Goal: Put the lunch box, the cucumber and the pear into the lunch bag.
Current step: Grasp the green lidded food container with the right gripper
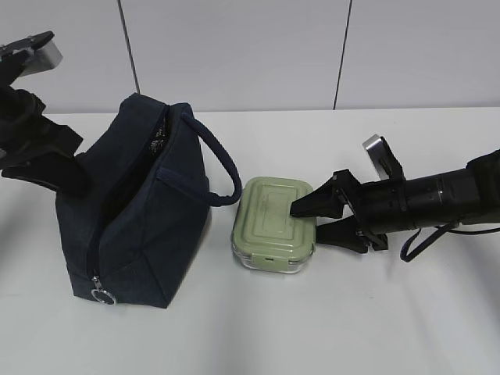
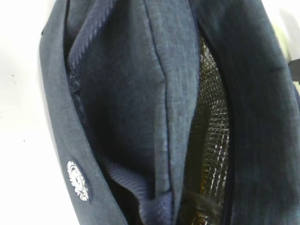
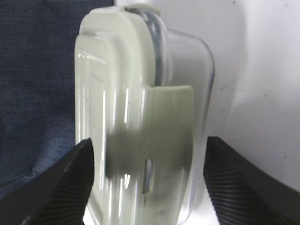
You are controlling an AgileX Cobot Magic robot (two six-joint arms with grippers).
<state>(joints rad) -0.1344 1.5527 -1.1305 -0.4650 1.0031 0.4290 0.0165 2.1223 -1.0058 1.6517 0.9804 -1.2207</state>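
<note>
The navy lunch bag stands on the white table with its top unzipped. The left wrist view looks down into it and shows silver foil lining. The lunch box, with its sage-green lid, lies just right of the bag. My right gripper is open, its fingers on either side of the box's right end. My left gripper is pressed against the bag's upper left side, and its fingertips are hidden. The cucumber and the pear are out of view.
The bag's looped handle hangs over toward the lunch box. A metal ring pull sits at the bag's lower front corner. A white panelled wall stands behind the table.
</note>
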